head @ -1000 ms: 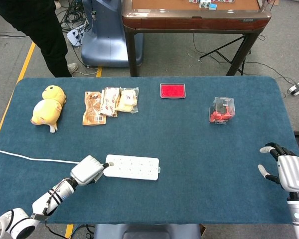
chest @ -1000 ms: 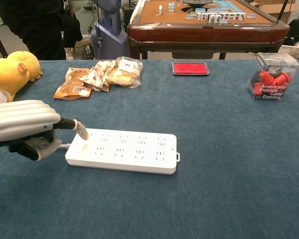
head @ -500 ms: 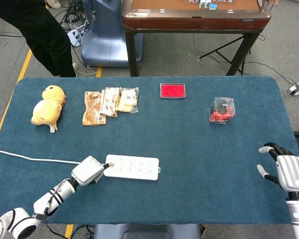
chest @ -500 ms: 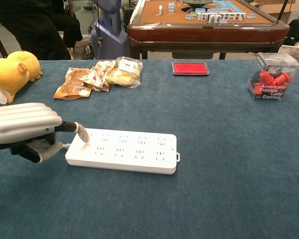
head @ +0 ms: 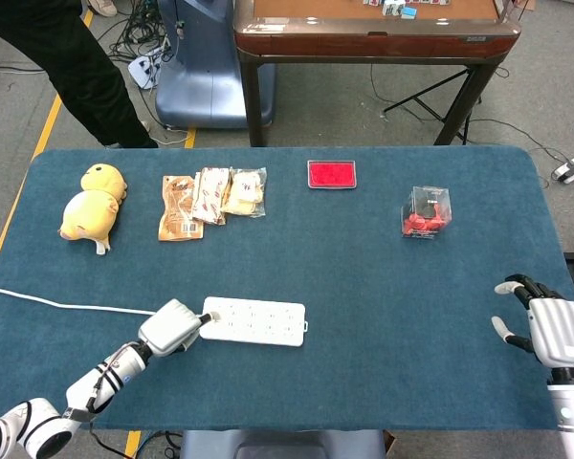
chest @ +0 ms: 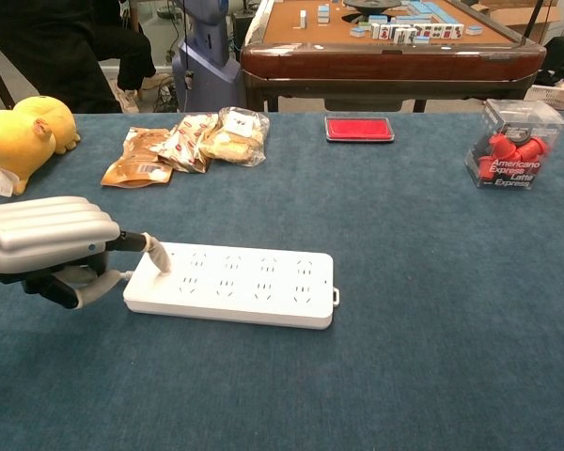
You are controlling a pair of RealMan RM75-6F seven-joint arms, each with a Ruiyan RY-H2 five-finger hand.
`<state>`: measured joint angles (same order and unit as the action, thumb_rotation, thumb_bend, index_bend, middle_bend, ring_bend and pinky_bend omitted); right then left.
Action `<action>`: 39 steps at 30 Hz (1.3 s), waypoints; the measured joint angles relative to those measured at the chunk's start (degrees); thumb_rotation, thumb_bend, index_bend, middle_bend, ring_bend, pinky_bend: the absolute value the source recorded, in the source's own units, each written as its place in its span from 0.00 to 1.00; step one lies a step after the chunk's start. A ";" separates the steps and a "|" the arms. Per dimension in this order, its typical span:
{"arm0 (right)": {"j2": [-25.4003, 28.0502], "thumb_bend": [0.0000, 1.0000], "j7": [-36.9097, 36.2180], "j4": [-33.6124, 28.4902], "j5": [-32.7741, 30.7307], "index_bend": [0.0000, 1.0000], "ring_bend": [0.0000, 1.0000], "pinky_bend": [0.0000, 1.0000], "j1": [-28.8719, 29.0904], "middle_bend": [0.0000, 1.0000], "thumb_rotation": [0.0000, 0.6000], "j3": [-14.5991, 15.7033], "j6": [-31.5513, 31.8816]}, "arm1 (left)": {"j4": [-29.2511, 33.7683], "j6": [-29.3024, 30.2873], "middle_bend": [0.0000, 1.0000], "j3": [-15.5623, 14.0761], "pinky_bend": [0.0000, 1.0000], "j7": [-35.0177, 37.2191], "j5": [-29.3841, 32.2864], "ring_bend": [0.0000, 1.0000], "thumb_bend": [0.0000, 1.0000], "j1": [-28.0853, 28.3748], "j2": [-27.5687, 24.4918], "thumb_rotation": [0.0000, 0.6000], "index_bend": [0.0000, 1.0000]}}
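Left hand (chest: 47,246): fingers curled in, one fingertip pressing the left end of the power strip (chest: 233,284), lower left of frame.
Change: hand has crept slightly downward; strip unmoved.
Right hand (head: 545,325): released, fingers apart, lower right edge.
Room: bare cloth right of strip; snack packets (head: 210,199) well apart above.
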<state>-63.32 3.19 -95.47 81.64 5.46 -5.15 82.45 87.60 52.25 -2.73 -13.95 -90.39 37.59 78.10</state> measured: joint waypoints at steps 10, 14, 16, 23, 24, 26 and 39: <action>-0.06 0.23 -0.54 0.38 0.01 0.37 0.34 0.48 -0.14 0.30 1.00 0.06 0.06 | 0.31 -0.47 1.00 -0.20 1.00 -2.40 0.84 0.99 0.68 0.22 0.37 1.00 0.30; -0.10 0.23 -0.92 0.56 0.00 0.37 0.34 0.48 -0.20 0.30 1.00 0.03 0.16 | 1.23 0.97 1.00 0.09 1.00 -1.74 0.90 0.99 0.68 -0.14 -0.24 1.00 0.30; -0.10 0.23 -1.10 0.66 0.03 0.37 0.34 0.48 -0.23 0.30 1.00 0.00 0.21 | 2.04 2.40 1.00 0.33 1.00 -1.12 0.89 0.98 0.68 -0.58 -1.02 1.00 0.29; -0.28 0.23 -1.49 1.00 0.35 0.37 0.34 0.48 -0.19 0.30 1.00 0.07 0.20 | 4.79 9.09 0.97 0.95 1.00 1.93 0.85 0.91 0.67 -3.59 -4.38 1.00 0.26; -0.31 0.23 -1.55 1.05 0.42 0.37 0.34 0.48 -0.19 0.30 1.00 0.09 0.20 | 5.08 10.60 0.96 1.03 1.00 2.37 0.82 0.89 0.67 -4.37 -4.88 1.00 0.26; -0.34 0.23 -1.65 1.12 0.59 0.37 0.34 0.48 -0.19 0.30 1.00 0.13 0.25 | 5.60 13.07 0.93 1.19 1.00 2.85 0.94 0.86 0.67 -5.76 -5.64 1.00 0.25; -0.24 0.23 -3.04 1.52 2.16 0.37 0.34 0.48 -0.25 0.30 1.00 0.51 0.80 | 8.52 31.71 0.84 2.47 1.00 0.78 4.75 0.75 0.66 -18.87 -9.43 1.00 0.26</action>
<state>-63.56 0.15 -93.95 83.80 5.21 -4.64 83.25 96.12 83.95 -0.26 -13.17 -85.64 18.72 68.67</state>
